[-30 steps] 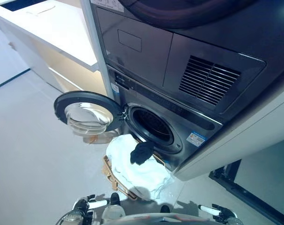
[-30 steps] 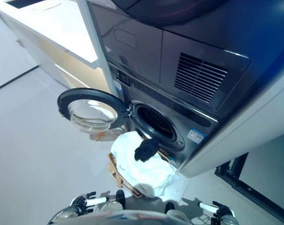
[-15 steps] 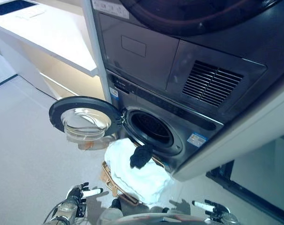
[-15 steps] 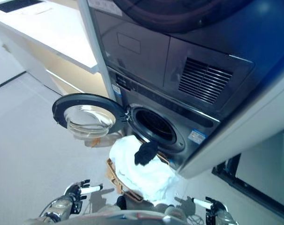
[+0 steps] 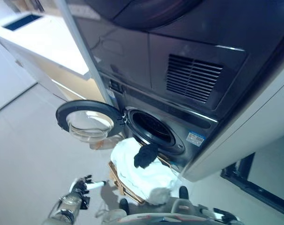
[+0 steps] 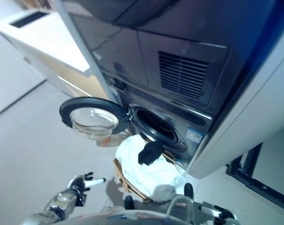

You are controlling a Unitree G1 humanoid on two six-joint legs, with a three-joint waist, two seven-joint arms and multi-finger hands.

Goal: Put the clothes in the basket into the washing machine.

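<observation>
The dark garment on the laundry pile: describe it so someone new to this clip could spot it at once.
Find the washing machine with its round door swung open to the left. Right below the drum opening, a basket on the floor holds a heap of white cloth. The dark garment lies on top, the only black piece.

White desk (image 5: 48, 44) at upper left, pale wood front below its top. Grey floor (image 5: 25, 154) across the left. Second dark machine (image 5: 189, 61) stacked above, louvred vent (image 5: 193, 77) on its front panel. Black frame (image 5: 259, 185) at lower right.
</observation>
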